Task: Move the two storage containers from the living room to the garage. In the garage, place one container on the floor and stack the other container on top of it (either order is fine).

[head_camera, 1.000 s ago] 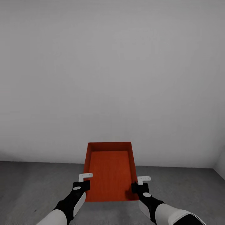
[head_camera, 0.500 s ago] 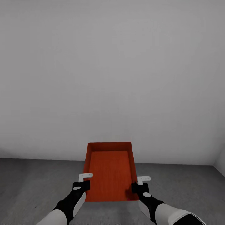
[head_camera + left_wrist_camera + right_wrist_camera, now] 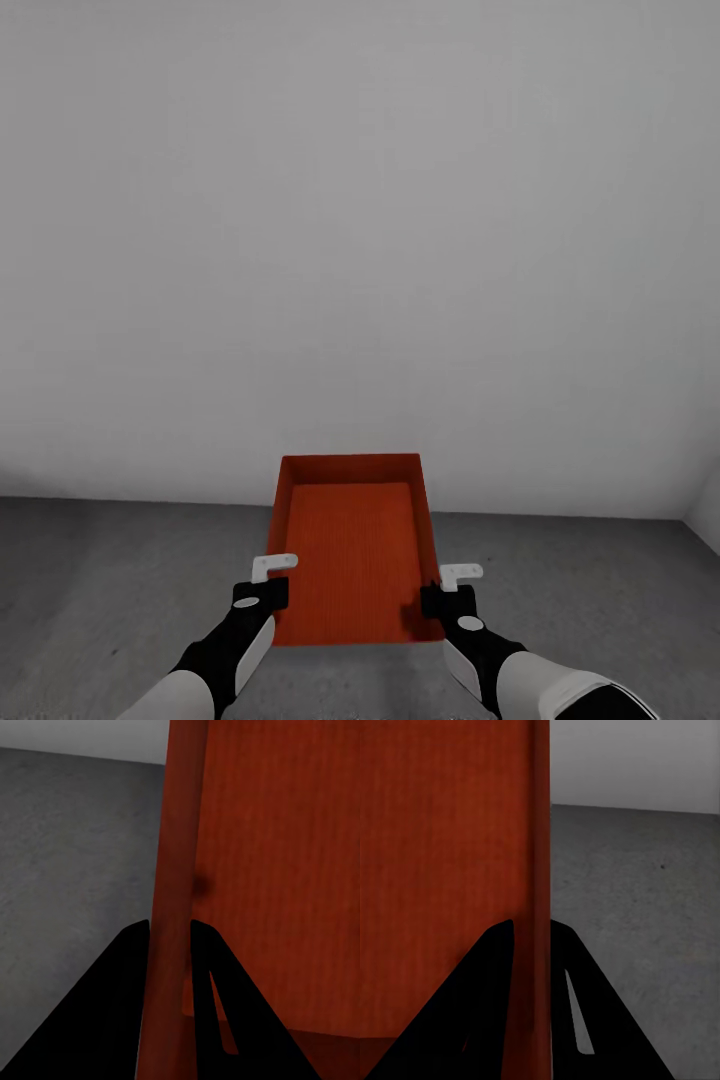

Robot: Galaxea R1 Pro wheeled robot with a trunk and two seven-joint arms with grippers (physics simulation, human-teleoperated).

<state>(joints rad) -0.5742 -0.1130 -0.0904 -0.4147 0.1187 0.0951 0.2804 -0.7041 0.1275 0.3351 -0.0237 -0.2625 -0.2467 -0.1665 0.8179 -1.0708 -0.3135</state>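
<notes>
The orange box hung in the air between the two arms, above the grey concrete floor and just short of the pale wall. The left gripper was clamped on the box's left wall and the right gripper on its right wall.

The box looked stiff, thin-walled and probably light. Its smooth sides could slip, so pinching both side walls near the edge closest to the robot seemed the sensible hold.

The wrist views showed what the head view could not: the left fingers straddled the rim, one inside and one outside, and the right fingers did the same.
</notes>
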